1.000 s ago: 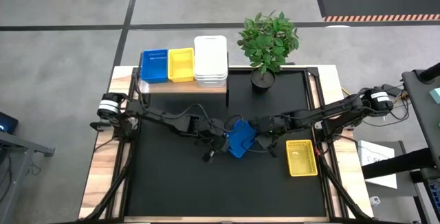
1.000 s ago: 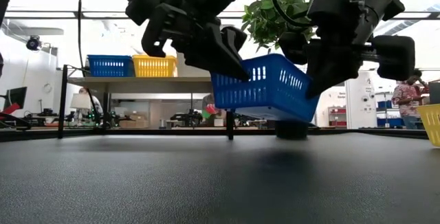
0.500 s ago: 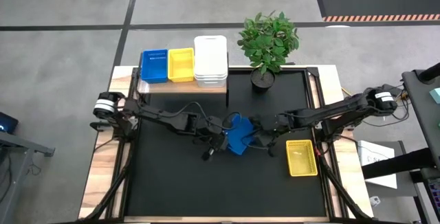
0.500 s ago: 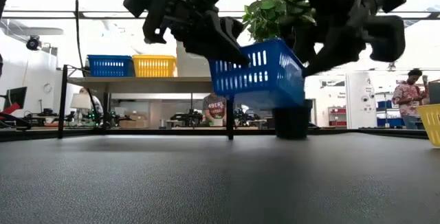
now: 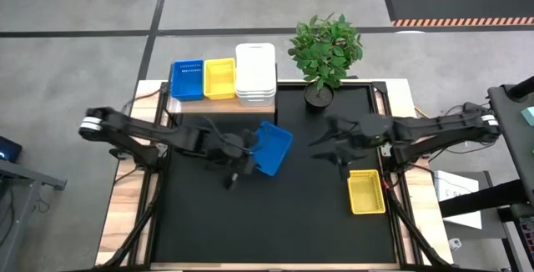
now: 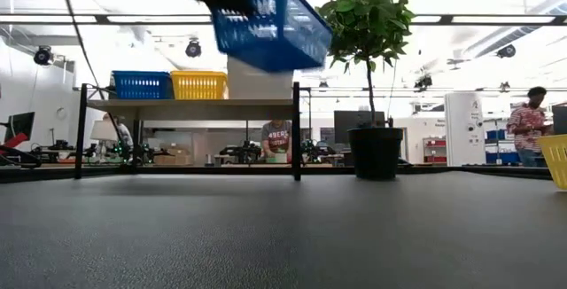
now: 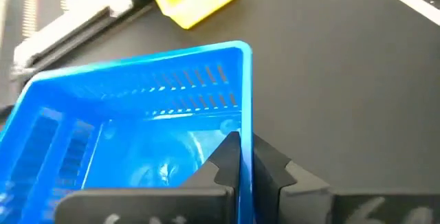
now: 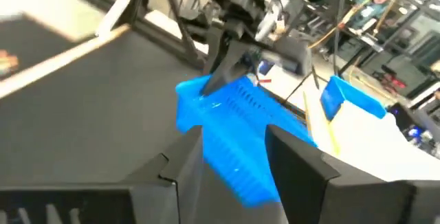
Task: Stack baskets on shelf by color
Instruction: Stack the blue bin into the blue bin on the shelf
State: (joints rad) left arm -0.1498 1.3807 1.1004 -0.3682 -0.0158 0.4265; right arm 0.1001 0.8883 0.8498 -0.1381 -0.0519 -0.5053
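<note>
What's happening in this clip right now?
The left gripper holds a blue basket by its rim, lifted well clear of the black table, near the shelf. The shelf already carries a blue basket, a yellow one and stacked white baskets. The right gripper hangs open and empty beside the plant. One yellow basket sits on the table.

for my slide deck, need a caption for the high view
Left gripper carries a blue basket toward the shelf; right gripper empty.
</note>
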